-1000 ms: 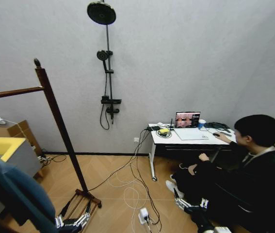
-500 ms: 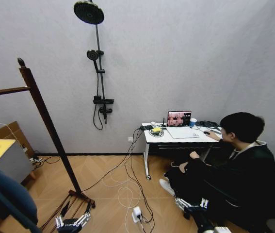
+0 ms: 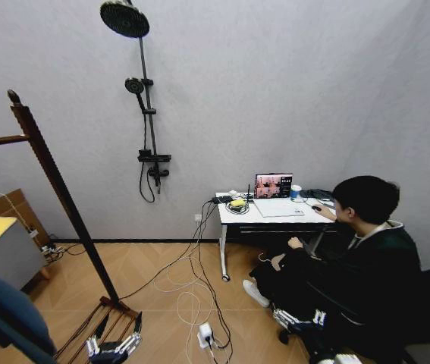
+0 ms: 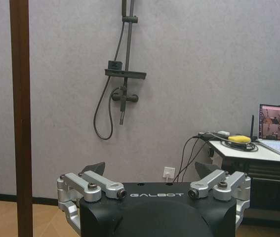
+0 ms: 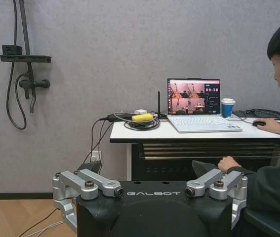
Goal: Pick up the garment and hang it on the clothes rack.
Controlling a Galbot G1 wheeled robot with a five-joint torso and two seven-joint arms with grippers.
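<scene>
Left gripper [image 4: 151, 170] spread wide, grasping nothing, low beside the rack [image 3: 51, 176] post's foot in the head view, pointed at the grey wall. Right gripper [image 5: 147, 169] likewise spread and bare, low near the floor, aimed at the white desk [image 5: 179, 132] with a laptop [image 5: 194, 97] on it. Rack post leaning up at the head view's left, ball finial on top, its rod running off the left edge, bare along the visible stretch. Blue chair back at the lower left corner, apart from the rod. Black shower pole [image 3: 145, 121] on the wall behind. Cables [image 3: 192, 292] across the wooden floor.
</scene>
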